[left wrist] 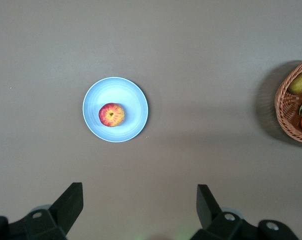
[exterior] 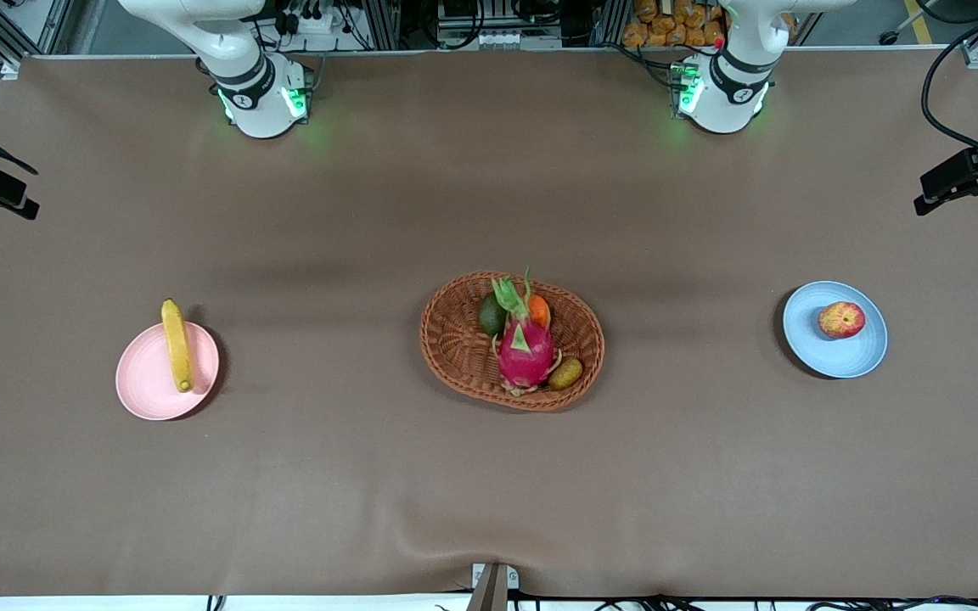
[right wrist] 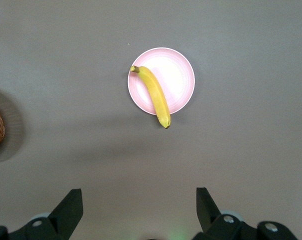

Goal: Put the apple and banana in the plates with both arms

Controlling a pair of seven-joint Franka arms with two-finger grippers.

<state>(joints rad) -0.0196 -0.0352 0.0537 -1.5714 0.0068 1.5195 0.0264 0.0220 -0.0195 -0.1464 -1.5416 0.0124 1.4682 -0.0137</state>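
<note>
The red apple (exterior: 840, 320) with yellowish patches lies on the light blue plate (exterior: 829, 356) toward the left arm's end of the table. It also shows in the left wrist view (left wrist: 111, 114) on that plate (left wrist: 131, 95). The yellow banana (exterior: 176, 344) lies across the pale pink plate (exterior: 145, 382) toward the right arm's end, one tip over the rim. The right wrist view shows the banana (right wrist: 154, 93) on the pink plate (right wrist: 178, 75). My left gripper (left wrist: 140, 202) is open and empty, high over bare table. My right gripper (right wrist: 139, 205) is open and empty, high over bare table. Both hands are at the edges of the front view.
An oval brown wicker basket (exterior: 455, 339) stands mid-table between the plates. It holds a pink dragon fruit (exterior: 525, 346), an orange fruit (exterior: 539, 311) and two greenish fruits. My black grippers hang over both table ends. The arm bases (exterior: 261, 98) stand along the table edge farthest from the front camera.
</note>
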